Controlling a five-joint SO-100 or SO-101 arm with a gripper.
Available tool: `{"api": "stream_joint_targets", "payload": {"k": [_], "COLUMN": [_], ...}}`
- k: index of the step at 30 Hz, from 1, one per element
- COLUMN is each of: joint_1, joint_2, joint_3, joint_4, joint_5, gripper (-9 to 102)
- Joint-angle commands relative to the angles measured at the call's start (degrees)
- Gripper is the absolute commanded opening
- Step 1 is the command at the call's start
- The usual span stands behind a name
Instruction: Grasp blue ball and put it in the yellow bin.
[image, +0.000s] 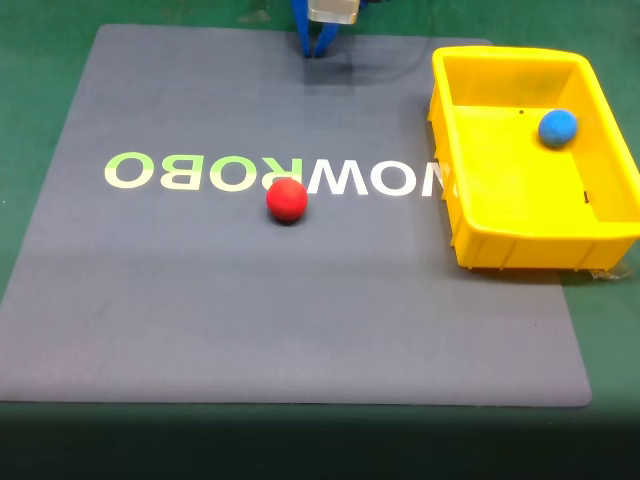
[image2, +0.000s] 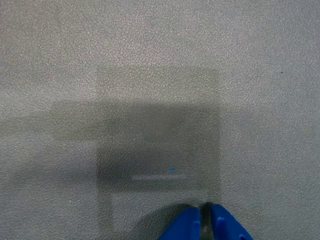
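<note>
The blue ball (image: 557, 127) lies inside the yellow bin (image: 500, 250), against its far right wall in the fixed view. My blue gripper (image: 319, 44) hangs at the top centre of the mat, well left of the bin. In the wrist view the gripper (image2: 205, 209) points down at bare mat, its two blue fingertips (image2: 186, 224) nearly touching with nothing between them.
A red ball (image: 287, 199) sits on the grey mat (image: 200, 300) near the middle, just below the printed letters. The mat lies on a green table (image: 40, 60). The bin stands on the mat's right edge.
</note>
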Motion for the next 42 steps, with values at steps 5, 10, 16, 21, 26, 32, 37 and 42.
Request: {"api": "stream_joint_targets", "payload": {"k": [5,10,16,21,26,32,37,42], "joint_1": [0.1,0.1,0.1,0.1,0.1,0.1,0.1,0.1], "joint_2": [0.8,0.8,0.8,0.8,0.8,0.8,0.8,0.8], "joint_3": [1.8,1.8,1.8,1.8,1.8,1.8,1.8,1.8], "joint_4": [1.2,1.4,1.4,1.4,1.4,1.4,1.4,1.4], "joint_5": [-0.4,1.8,1.6,1.8,1.8,1.8,1.8,1.8], "gripper": [0,0,0,0,0,0,0,0]}}
